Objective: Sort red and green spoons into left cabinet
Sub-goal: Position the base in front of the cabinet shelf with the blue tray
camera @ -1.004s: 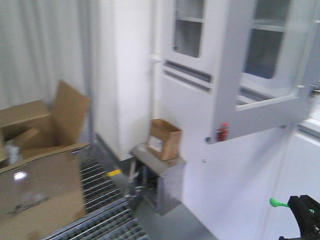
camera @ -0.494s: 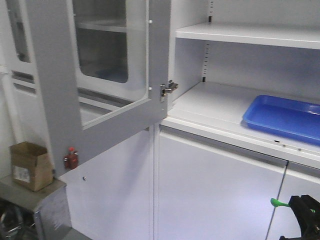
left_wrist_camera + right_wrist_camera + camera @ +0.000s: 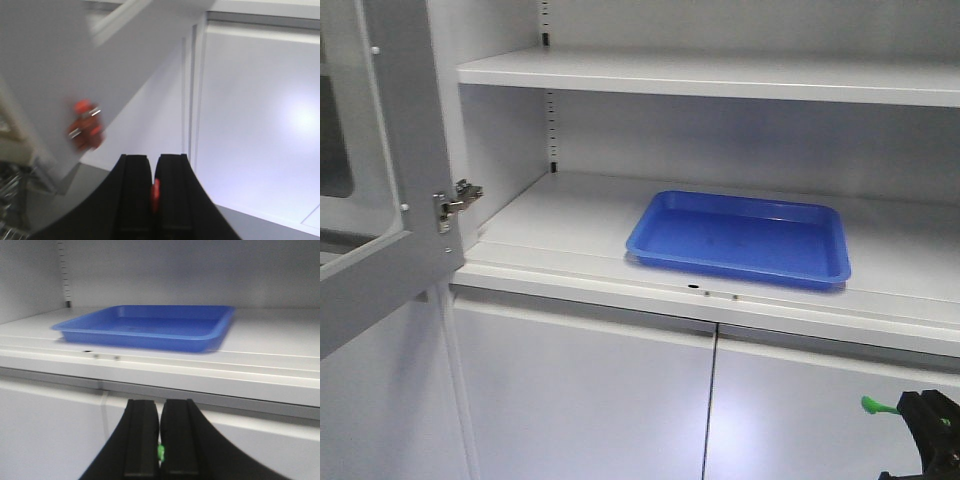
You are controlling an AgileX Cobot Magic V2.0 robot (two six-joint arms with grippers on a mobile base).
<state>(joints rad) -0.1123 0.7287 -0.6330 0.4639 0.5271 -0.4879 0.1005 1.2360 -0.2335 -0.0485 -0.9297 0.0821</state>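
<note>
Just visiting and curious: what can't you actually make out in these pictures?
Red spoon: left wrist view, only a sliver inside the left claw.
Green spoon: front view, one end shows; the right claw hides the rest.
Red item on the door: left wrist view, too blurred to name.

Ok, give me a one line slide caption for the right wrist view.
Right gripper, shut on the green spoon, faces the blue tray on the cabinet shelf.

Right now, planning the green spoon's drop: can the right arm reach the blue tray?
Likely not yet: the tray is still too far ahead. The cabinet door is swung aside and nothing stands between the right gripper and the blue tray on the shelf, though it sits below shelf level.
</note>
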